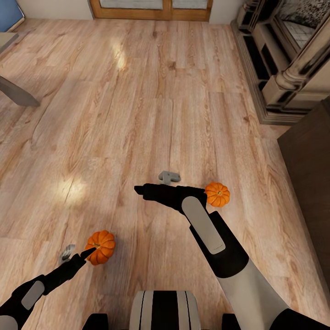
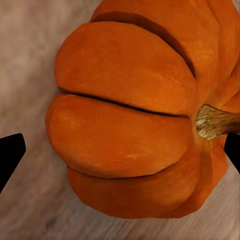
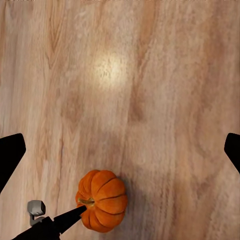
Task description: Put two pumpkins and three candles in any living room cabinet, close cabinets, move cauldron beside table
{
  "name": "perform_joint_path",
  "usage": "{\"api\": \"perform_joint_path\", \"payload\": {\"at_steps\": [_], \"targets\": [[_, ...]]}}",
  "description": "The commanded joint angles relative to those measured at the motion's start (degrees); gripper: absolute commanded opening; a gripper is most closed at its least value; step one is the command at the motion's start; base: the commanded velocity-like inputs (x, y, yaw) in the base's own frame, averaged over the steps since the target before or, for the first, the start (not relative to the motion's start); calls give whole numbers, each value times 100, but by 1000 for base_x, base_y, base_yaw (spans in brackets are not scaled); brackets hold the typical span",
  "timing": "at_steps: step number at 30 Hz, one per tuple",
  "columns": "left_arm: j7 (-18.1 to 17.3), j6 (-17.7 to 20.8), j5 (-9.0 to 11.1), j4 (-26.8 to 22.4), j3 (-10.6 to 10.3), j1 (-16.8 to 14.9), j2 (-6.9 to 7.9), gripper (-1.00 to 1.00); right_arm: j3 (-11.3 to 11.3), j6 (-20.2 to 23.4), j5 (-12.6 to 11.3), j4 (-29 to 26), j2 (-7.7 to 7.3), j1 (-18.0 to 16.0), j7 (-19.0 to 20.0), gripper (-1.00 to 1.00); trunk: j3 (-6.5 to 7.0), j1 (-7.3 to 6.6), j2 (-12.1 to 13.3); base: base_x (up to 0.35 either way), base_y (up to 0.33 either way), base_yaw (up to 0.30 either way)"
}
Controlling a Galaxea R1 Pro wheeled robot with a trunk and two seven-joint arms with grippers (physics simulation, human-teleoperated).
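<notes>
Pumpkins are both on the plank floor [image 1: 137, 91]: one [image 1: 101, 247] at the tip of the left claw [image 1: 78, 255], the other [image 1: 217, 194] just beside the right arm's wrist, on the side toward the dark cabinet [image 1: 307, 183]. Left claw is seen spread apart, not yet clamped; in the left wrist view the pumpkin [image 2: 140, 115] sits close in front with a dark fingertip [image 2: 10, 152] at each side edge, and one finger looks to be touching or nearly touching the stem area in the head view — contact cannot be confirmed. Step in hand is judged to be the left-claw grasp. For a clean grasp the ribbed body should be centred between the fingers, not caught by the stem [image 2: 215, 121], and the fingers brought lower around the widest part before closing; a round body is likely to roll if pushed from one side only. Right claw [image 1: 146, 190] is held over bare floor, spread wide per the right wrist view, nothing held. Cabinet is cut off at the frame edge, so panel state cannot be told. Fireplace surround [image 1: 284, 59] beyond the cabinet and a desk leg [image 1: 18, 94] are only partly visible.
</notes>
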Motion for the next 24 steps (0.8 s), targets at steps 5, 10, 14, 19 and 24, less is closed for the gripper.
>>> {"api": "perform_joint_path", "payload": {"at_steps": [5, 10, 14, 19, 24], "targets": [[-11, 48, 30, 2, 14, -2, -6, 100, 4, 6, -53, -5, 1, -4, -60, 100, -3, -1, -1, 49, -24, 0], [-11, 48, 34, 2, 14, -3, -7, 100, 4, 8, -52, -5, 1, -4, -60, 100, -3, -1, -1, 10, -6, 0], [9, 49, 28, 2, 8, -2, -8, 100, 3, 7, -53, -5, 1, -4, -60, 100, -3, -1, -1, 82, -37, 0], [8, 48, 34, 2, 12, -2, -8, 100, 4, 5, -52, -5, 1, -4, -60, 100, -3, -1, -1, 49, -37, 0], [7, 48, 31, 2, 14, -2, -8, 100, 4, 2, -52, -5, 1, -4, -58, 100, -3, -1, -1, 32, -4, 0]]}}
